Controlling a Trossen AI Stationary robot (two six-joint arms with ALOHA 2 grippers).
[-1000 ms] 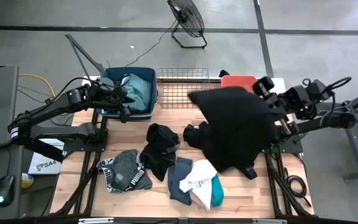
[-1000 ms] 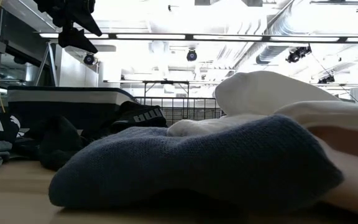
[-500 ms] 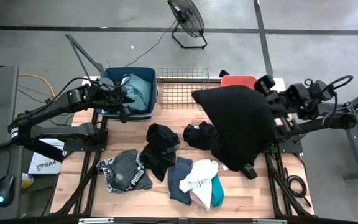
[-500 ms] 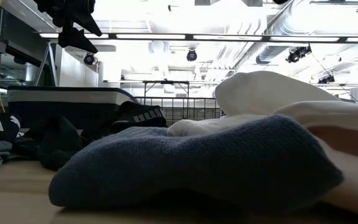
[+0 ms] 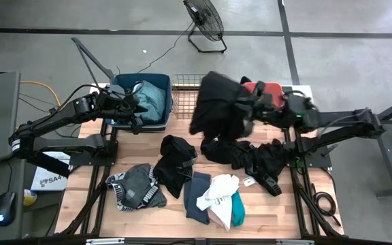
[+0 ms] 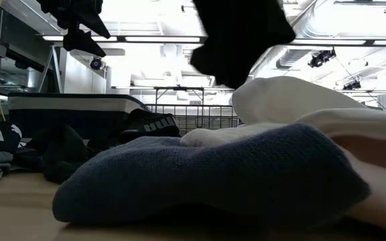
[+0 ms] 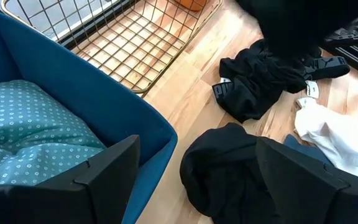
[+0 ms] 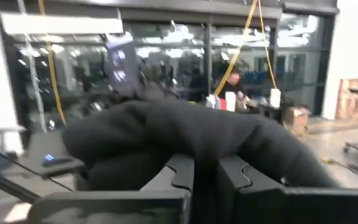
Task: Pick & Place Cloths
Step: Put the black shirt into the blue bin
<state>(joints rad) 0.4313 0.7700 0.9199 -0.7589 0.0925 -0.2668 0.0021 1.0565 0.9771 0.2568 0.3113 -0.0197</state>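
Cloths lie spread over the wooden table (image 5: 148, 133), and at its near edge a slate grey-blue cloth (image 5: 194, 197) is piled with a white cloth (image 5: 218, 192), a strip of teal cloth (image 5: 238, 208) and a pale pink edge, all touching. Just beside that heap, toward the left arm's side, a grey cloth with a patterned band (image 5: 136, 187) is seen flat on the wood. Farther in, a crumpled black cloth (image 5: 175, 163) rests near the middle, and another black garment (image 5: 250, 158) is sprawled toward the right arm's side. Above the far half of the table a large black cloth (image 5: 218, 105) is held aloft, pinched in the fully closed fingers of the right gripper (image 5: 250, 109), its bulk draped over them in the right wrist view. At the far edge a blue tub (image 5: 124, 85) holding a teal dotted cloth (image 5: 152, 99) is set beside a wire basket (image 5: 186, 95), with a coral tub (image 5: 267, 88) beyond the basket. The left gripper (image 5: 133, 109) is poised over the blue tub with its fingers spread wide and nothing between them.
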